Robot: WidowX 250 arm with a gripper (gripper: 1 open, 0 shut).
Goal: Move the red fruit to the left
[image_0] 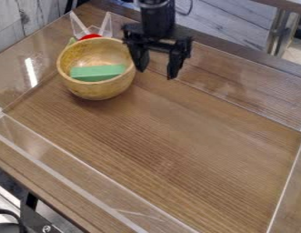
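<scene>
The red fruit [85, 38] shows only as a small red patch with a bit of green, peeking out behind the far rim of the wooden bowl [67, 84] at the table's back left. Most of it is hidden by the bowl. My black gripper [157, 64] points straight down just right of the bowl, a little above the tabletop. Its fingers [140, 60] stand wide apart and open, with nothing between them. The fruit lies to the gripper's left and slightly farther back.
A green block [99, 69] lies inside the wooden bowl. A clear plastic wall [140, 202] runs around the wooden table [177, 136]. A white object [89, 22] stands behind the fruit at the back edge.
</scene>
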